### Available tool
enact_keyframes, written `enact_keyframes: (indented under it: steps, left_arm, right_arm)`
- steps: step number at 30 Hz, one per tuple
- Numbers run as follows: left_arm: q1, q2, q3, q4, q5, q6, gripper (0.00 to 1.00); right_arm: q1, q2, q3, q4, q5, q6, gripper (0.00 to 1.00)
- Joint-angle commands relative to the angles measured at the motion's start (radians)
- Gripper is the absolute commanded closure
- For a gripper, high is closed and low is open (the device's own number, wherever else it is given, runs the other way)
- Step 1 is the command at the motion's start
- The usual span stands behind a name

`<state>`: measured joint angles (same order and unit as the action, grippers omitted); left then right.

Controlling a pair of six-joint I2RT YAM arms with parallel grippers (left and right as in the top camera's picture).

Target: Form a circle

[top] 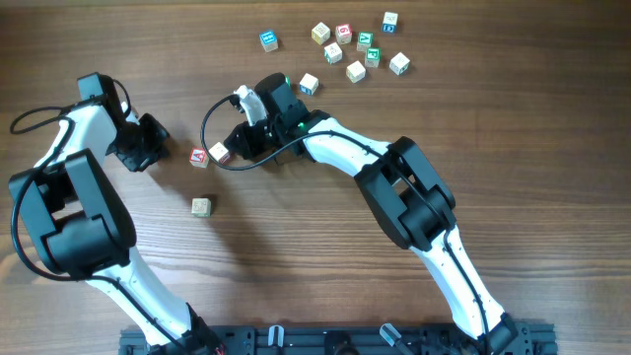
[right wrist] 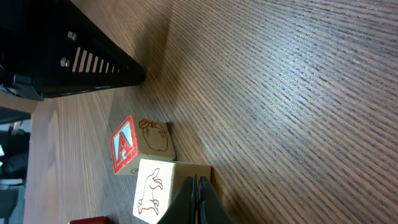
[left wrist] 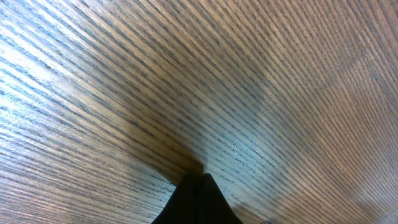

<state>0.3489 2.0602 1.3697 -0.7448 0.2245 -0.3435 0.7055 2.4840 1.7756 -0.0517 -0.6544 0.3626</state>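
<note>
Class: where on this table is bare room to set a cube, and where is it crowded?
Free: table right of the right arm, below the cube scatter; also below the lone cube. Crowded: the scatter, and around the cube pair.

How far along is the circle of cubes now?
Barely started: no ring is visible. In hand: the shut right tool has its tip against a pale cube, which touches a red-lettered cube. Left: a lone cube lies apart, scattered cubes lie farther off; the shut left tool is over bare table.
</note>
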Motion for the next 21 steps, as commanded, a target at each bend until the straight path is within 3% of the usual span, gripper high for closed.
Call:
enact_keyframes:
  steps: [1,14,21]
  left_arm:
    - [0.008,0.006,-0.009,0.005,-0.043,-0.008,0.96]
    - [0.008,0.006,-0.009,0.005,-0.043,-0.008,0.96]
    - [0.008,0.006,-0.009,0.005,-0.043,-0.008,0.96]
  right_arm:
    - [0.000,0.016,-0.003,-0.002,-0.028,0.008,0.96]
    - [-0.044,0.016,-0.003,-0.017,0.061,0.058,0.96]
    - [-0.051,0.016,-0.003,-0.020,-0.007,0.059,0.96]
